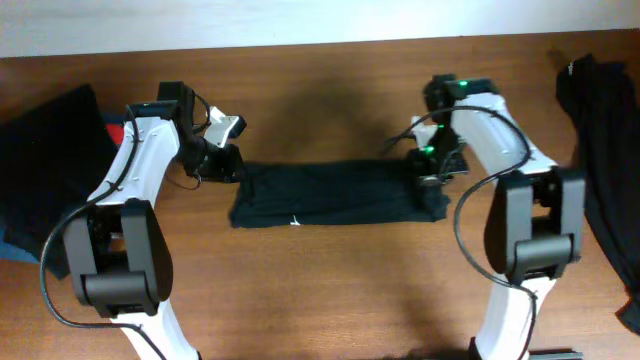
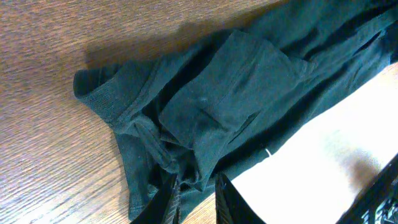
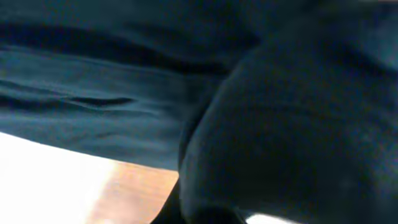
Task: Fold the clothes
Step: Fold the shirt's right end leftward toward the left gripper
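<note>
One piece of the clothes, a black shirt, lies on the wooden table, gathered into a long strip running left to right. A small white mark shows on its front edge. My left gripper is at the strip's left end. In the left wrist view, its jaws are part open above the cloth, with the shirt stretching away. My right gripper sits on the right end. In the right wrist view, black cloth bulges over the fingers and hides them, pinched.
A pile of dark clothes lies at the left table edge, with something red behind it. Another black garment hangs down along the right edge. Bare wood lies in front of the shirt.
</note>
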{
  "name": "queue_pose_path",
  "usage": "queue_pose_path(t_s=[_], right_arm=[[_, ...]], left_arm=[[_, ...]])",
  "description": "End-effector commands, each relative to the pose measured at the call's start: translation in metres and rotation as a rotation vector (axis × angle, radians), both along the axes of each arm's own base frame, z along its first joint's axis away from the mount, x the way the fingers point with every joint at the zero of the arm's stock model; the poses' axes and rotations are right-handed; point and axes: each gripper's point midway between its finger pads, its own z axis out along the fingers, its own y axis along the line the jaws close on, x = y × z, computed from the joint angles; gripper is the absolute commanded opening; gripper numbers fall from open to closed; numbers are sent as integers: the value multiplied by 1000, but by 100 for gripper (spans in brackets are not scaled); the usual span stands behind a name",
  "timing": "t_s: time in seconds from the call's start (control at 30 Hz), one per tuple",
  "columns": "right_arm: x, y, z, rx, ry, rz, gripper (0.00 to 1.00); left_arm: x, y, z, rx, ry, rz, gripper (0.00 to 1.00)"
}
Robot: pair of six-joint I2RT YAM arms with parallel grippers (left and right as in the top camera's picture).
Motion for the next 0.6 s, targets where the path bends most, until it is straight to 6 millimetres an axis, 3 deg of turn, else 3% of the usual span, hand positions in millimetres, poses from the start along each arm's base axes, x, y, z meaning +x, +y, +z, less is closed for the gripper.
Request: queue_pose_path(t_s=[0.0,0.07,0.27,0.57], right_arm=[[11,25,13,-21,-88,60,4],[15,44,13,-13,-122,104,4],[17,74,12,1,-167,177,4],[15,96,11,13,-190,229,7]], left_arm=[[0,1,6,0,-16,2,19],[0,1,6,0,-15,2,19],[0,1,6,0,-16,2,19],[0,1,6,0,-16,2,19]])
